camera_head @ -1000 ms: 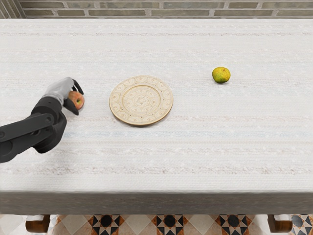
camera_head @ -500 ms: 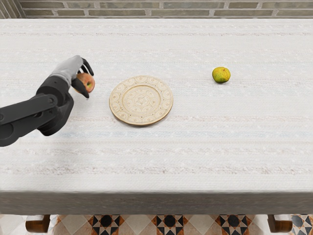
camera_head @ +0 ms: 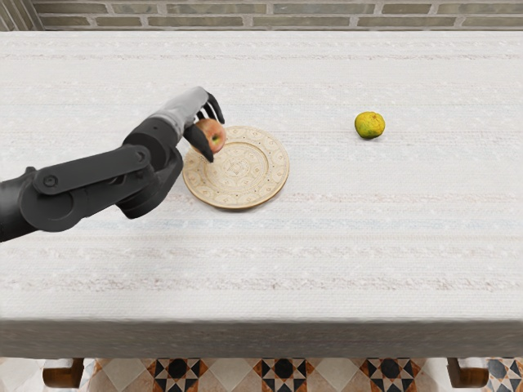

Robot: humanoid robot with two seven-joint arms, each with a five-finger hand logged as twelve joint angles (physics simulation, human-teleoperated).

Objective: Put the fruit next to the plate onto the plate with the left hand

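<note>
Nearest me is a wide bare stretch of table [camera_head: 327,261], with my forearm [camera_head: 82,188] crossing it from the left. It has plenty of room, so I expect no trouble there.

The plate [camera_head: 253,175] lies flat in front of the arm. My left hand [camera_head: 189,114] is above its left rim, with the fingers curled round the apple [camera_head: 214,134]. The dark fingertips hook over the top and a digit comes down the near side. The apple sits over the rim, not the middle, and I judge it is lifted clear, though I can't tell by how much.

That is where the risk lies. If I let go here, the apple could land on the raised rim and roll back onto the table. If I drop it from too high, it may bounce out. If I come down carelessly, my knuckles could clip the rim and shove the plate. If my fingers open unevenly, one could drag the round apple sideways.

Farther right, a green-orange fruit [camera_head: 369,125] sits well apart from the plate and out of my path. My right hand doesn't show.
</note>
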